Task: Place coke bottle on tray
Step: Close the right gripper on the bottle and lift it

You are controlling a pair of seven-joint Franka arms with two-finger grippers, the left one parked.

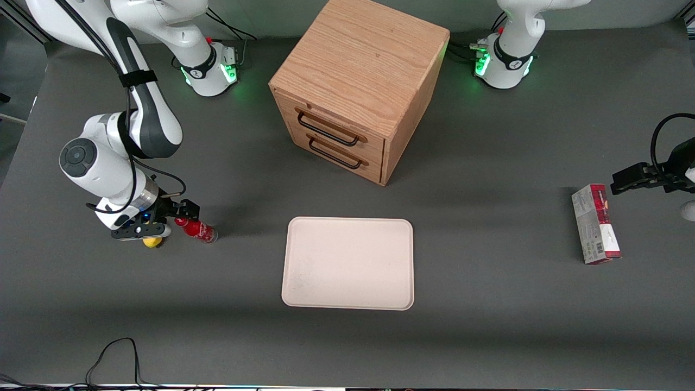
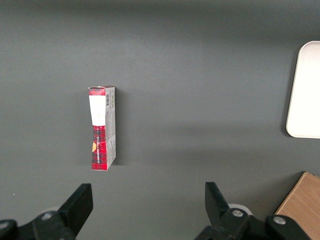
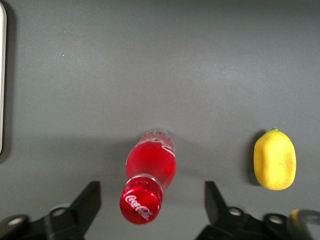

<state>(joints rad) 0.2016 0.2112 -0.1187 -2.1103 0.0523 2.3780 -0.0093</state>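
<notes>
The coke bottle [image 1: 198, 230] is small and red, with a red cap and white lettering. It stands on the dark table toward the working arm's end, apart from the tray [image 1: 347, 263], a large cream-white rectangle with a low rim. My right gripper [image 1: 165, 221] is open just above the bottle. In the right wrist view the bottle [image 3: 149, 172] points its cap up between the two open fingers of the gripper [image 3: 150, 200], and neither finger touches it. An edge of the tray [image 3: 1, 75] shows there too.
A yellow lemon-like lump [image 1: 152, 241] lies beside the bottle, partly under the gripper; it also shows in the right wrist view [image 3: 274, 160]. A wooden two-drawer box [image 1: 358, 81] stands farther from the camera than the tray. A red-and-white carton [image 1: 595, 224] lies toward the parked arm's end.
</notes>
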